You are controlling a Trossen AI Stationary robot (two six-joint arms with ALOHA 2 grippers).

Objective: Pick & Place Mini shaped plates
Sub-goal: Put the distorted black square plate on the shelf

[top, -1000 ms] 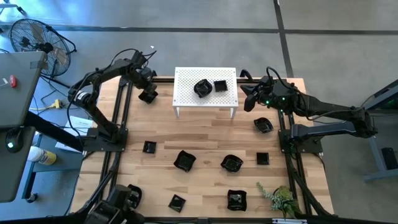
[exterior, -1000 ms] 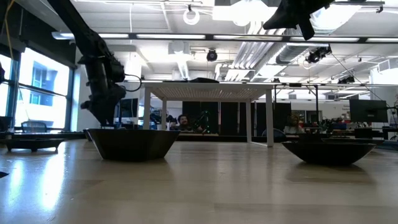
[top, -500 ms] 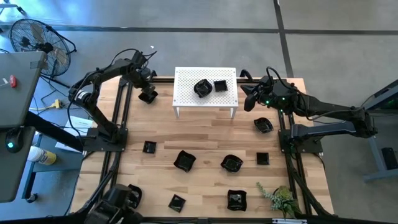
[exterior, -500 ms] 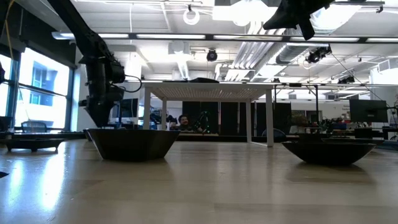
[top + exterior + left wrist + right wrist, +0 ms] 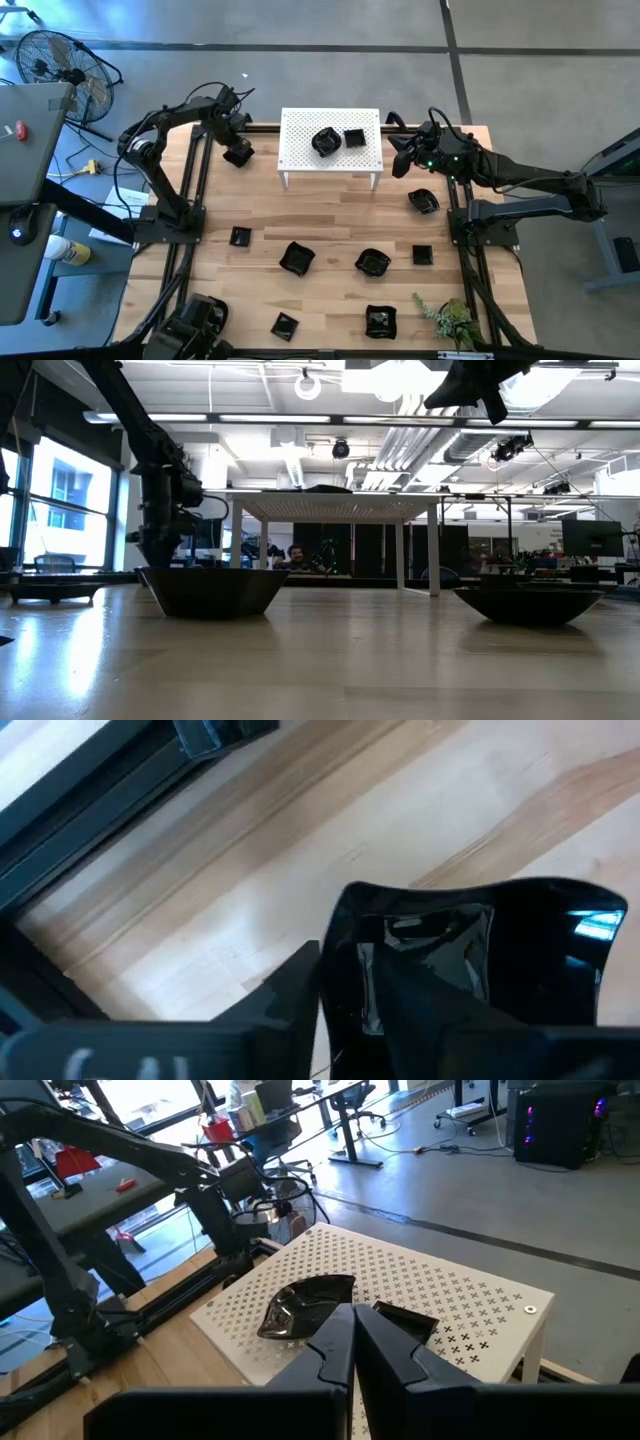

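Your left gripper (image 5: 238, 152) has been narrowing over the last second, closing its fingers (image 5: 290, 990) around the rim of a black plate (image 5: 470, 960) near the table's (image 5: 330, 215) far left corner, beside the stand (image 5: 330, 140); the pick is likely starting, though I cannot tell whether the grip is firm yet. Your right gripper (image 5: 400, 158) is hanging pinched shut and empty by the stand's right edge. The plates are glossy, hard, thin-walled, square or wavy-rimmed, probably slippery. Two are sitting on the white perforated stand, and the rest are lying scattered over the matte wooden table.
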